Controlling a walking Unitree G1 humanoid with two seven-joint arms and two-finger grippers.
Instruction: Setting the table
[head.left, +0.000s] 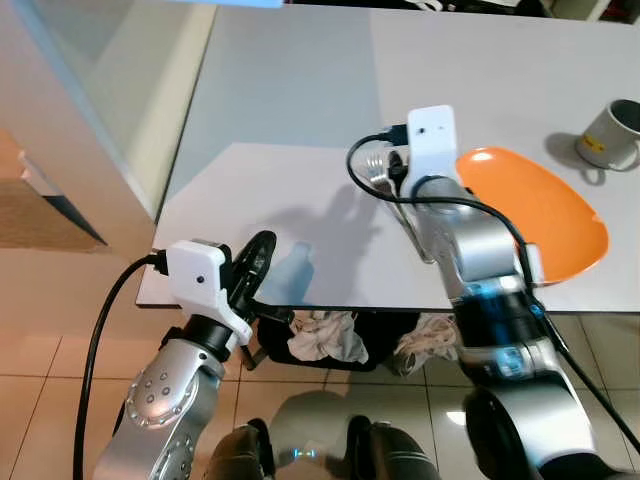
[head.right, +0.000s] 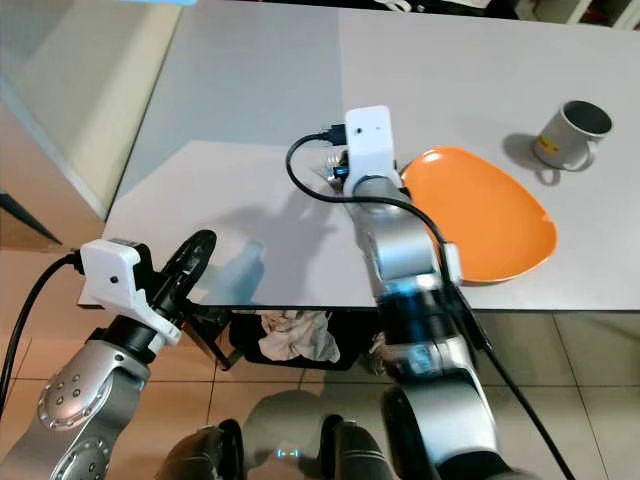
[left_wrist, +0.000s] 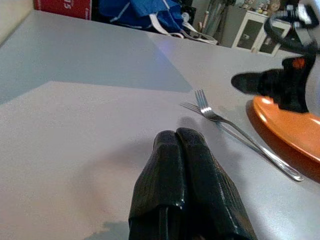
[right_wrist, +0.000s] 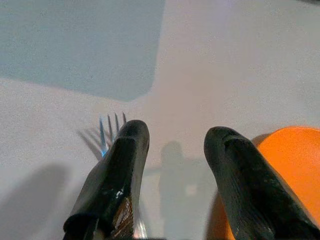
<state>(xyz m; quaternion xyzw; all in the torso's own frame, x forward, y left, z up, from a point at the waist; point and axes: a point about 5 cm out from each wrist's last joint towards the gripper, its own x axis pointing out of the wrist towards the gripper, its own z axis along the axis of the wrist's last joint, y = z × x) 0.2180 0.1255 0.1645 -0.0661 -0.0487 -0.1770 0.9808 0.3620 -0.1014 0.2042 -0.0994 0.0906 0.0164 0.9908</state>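
Observation:
A silver fork (left_wrist: 235, 132) lies flat on the white table (head.left: 300, 190), just left of an orange plate (head.left: 535, 210). My right gripper (right_wrist: 175, 145) hovers open low over the fork's head. One of its fingers (right_wrist: 120, 175) covers the fork's neck, and the tines (right_wrist: 111, 127) stick out beyond it. The plate's rim (right_wrist: 280, 165) lies beside the other finger. My left gripper (head.left: 255, 262) is shut and empty at the table's near left edge, pointing across the top toward the fork. A grey mug (head.left: 612, 135) stands beyond the plate at the far right.
A pale wall or cabinet (head.left: 80, 130) flanks the table on the left. Under the near edge sits a dark basket of crumpled cloths (head.left: 325, 340). Blue fabric and a red box (left_wrist: 65, 6) lie past the far side.

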